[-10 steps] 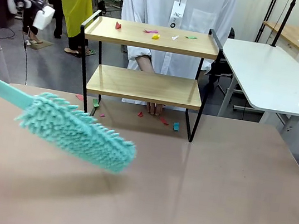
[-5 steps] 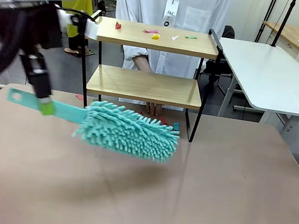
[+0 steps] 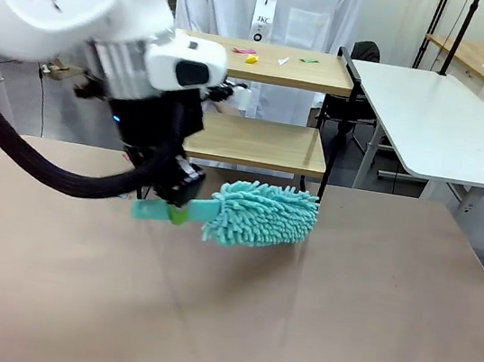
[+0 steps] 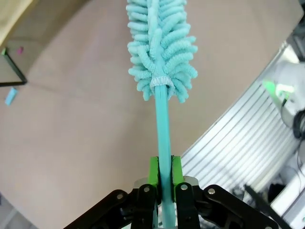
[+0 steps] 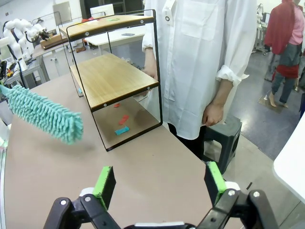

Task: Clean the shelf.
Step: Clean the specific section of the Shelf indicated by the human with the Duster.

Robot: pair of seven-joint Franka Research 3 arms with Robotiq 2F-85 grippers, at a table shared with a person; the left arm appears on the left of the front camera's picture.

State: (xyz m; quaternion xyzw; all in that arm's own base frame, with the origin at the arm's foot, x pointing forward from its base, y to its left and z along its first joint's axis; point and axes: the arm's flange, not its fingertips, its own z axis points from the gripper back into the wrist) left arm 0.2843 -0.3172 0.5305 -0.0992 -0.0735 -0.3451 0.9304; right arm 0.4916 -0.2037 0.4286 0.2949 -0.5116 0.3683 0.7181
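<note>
one teal duster (image 3: 264, 214) in left tool (image 3: 179, 215), one two-tier shelf (image 3: 257, 143)

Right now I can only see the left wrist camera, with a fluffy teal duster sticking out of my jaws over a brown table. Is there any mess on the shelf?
Observer: Yes. Little coloured scraps lie on the top board of the small two-tier wooden shelf with the thin black metal frame.
Operator: Is anybody near it?
Observer: A person in a white coat stands just behind the shelf.
Operator: Am I touching it yet?
Observer: No. The fluffy teal duster hangs over the brown table, in front of the shelf and apart from it.
</note>
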